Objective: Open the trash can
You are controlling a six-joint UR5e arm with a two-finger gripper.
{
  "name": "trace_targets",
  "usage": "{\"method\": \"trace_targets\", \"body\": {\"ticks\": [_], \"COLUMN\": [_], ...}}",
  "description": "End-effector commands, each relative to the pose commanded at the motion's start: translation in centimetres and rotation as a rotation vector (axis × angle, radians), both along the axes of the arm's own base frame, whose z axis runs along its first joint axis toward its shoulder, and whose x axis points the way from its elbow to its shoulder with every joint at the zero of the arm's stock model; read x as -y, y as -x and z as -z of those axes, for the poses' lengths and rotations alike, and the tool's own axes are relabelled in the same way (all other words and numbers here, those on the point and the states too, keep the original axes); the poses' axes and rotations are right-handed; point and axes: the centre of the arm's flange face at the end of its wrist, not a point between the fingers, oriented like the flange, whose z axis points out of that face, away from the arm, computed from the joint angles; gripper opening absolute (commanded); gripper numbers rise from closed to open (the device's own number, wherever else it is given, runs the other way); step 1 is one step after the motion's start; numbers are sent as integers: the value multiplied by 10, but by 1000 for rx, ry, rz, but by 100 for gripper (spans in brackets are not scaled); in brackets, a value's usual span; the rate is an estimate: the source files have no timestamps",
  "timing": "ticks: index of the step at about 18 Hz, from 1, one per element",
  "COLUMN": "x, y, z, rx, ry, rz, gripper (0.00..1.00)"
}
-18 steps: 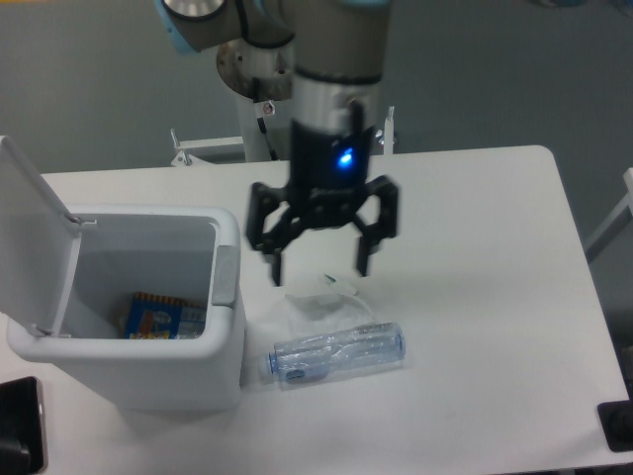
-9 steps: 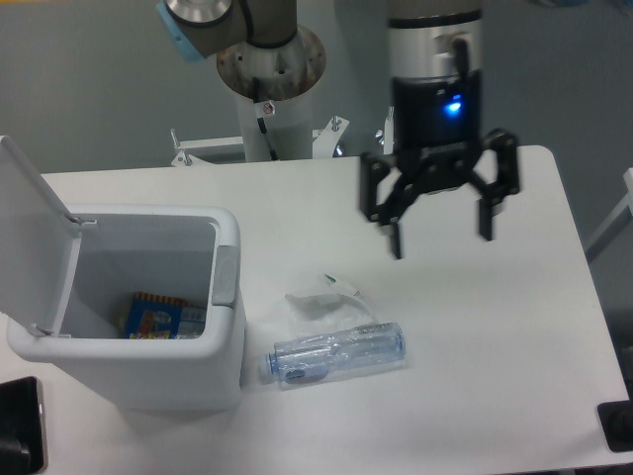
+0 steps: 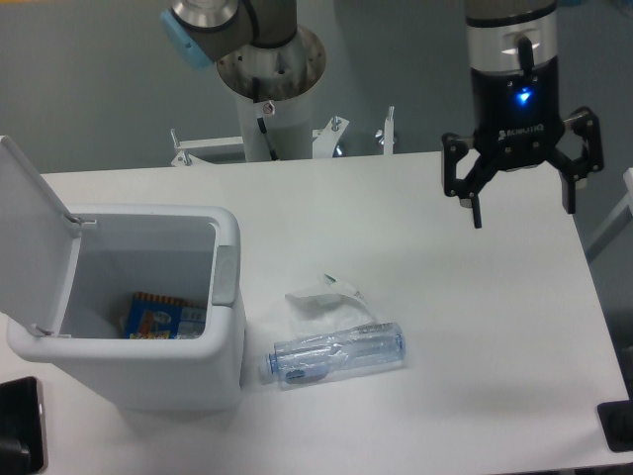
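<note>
The white boxy trash can (image 3: 134,371) stands at the table's left front. Its flat lid (image 3: 30,237) is swung up and back on the left side, so the inside shows. A colourful packet (image 3: 153,315) lies at the bottom. The grey push button (image 3: 226,276) sits on the can's right rim. My gripper (image 3: 522,215) hangs open and empty above the table's far right, well away from the can.
A clear plastic bottle (image 3: 336,354) lies on its side just right of the can, with a crumpled clear wrapper (image 3: 321,297) behind it. The robot's base column (image 3: 269,89) rises behind the table. Dark objects sit at the lower left (image 3: 20,426) and lower right (image 3: 615,426) corners.
My gripper has travelled from beside the can, above the wrapper, to the right and up, staying open. The can, lid, bottle and wrapper have not moved.
</note>
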Motion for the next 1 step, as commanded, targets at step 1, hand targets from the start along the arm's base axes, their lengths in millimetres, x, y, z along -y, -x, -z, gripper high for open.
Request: {"method": "trace_targets", "body": {"ticks": [1], "x": [0], "y": [0], "z": [1], "rx": [0], "ry": [4], "rz": [0], "gripper": [100]}}
